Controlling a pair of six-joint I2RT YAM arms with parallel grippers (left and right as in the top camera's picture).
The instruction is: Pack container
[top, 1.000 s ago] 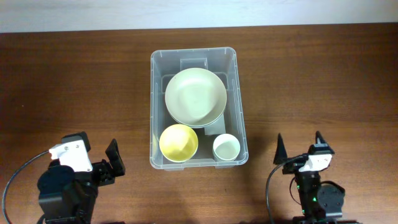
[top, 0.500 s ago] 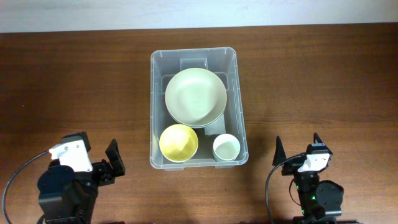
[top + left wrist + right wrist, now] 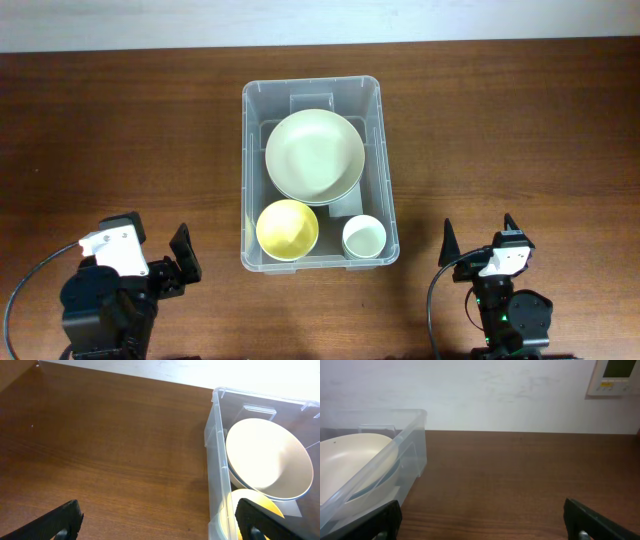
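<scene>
Overhead shows the container (image 3: pixel 244 170) on a brown wooden table (image 3: pixel 120 130) beside a white wall (image 3: pixel 320 20).

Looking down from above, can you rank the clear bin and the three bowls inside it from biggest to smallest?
1. bin
2. pale green bowl
3. yellow bowl
4. white bowl
All the bowls sit on the bin's floor at about the same distance from the camera, so this order looks reliable.

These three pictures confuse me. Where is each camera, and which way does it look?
Overhead: above the table, looking down on the container; left gripper and right gripper show.
Left wrist: low at its left, looking along its side; own fingertips show.
Right wrist: low right, facing the wall; own fingertips show.
Shared: the big bowl.
</scene>
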